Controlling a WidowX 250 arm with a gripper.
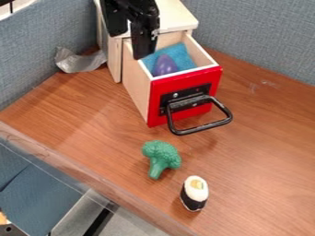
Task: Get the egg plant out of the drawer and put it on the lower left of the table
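Eggplant [164, 65] in drawer [154, 99] | lower right of hand [143, 51] in view | grip: can't tell

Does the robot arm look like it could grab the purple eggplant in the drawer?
Probably yes: the drawer is open, nothing covers the eggplant, and the black arm hangs close by, though the wooden side walls might leave it little room.

Eggplant [164, 66] in open drawer [155, 99], hand [144, 45] above; broccoli [162, 156], sushi [194, 193] outside
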